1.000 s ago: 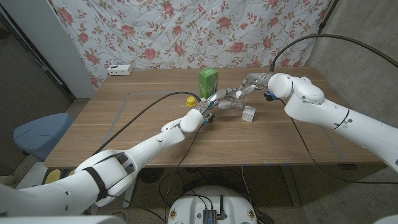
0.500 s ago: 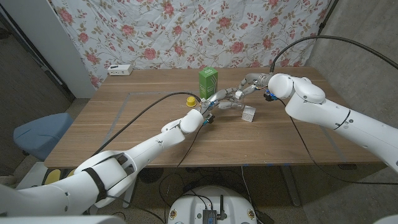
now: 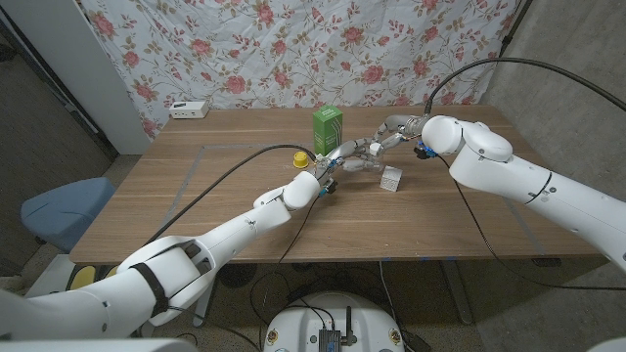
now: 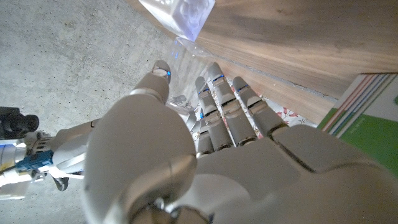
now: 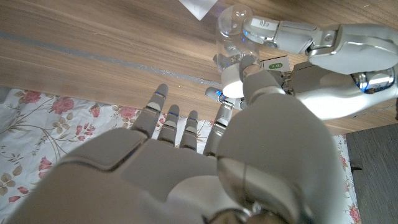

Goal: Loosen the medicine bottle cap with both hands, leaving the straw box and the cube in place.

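The medicine bottle (image 3: 349,162), clear plastic, sits near the table's (image 3: 196,210) middle, in front of the green straw box (image 3: 326,128) and just left of the white cube (image 3: 391,179). In the right wrist view the bottle (image 5: 231,37) stands between the two hands. The left hand (image 3: 328,177) reaches it from the near side; its fingers (image 4: 214,93) curl against the clear body (image 4: 186,62), gripping it. The right hand (image 3: 377,147) comes from the far side, thumb and a fingertip (image 5: 233,78) pinching the cap end. A yellow object (image 3: 300,157) lies just left of the straw box. A white device (image 3: 188,110) rests at the far left edge.
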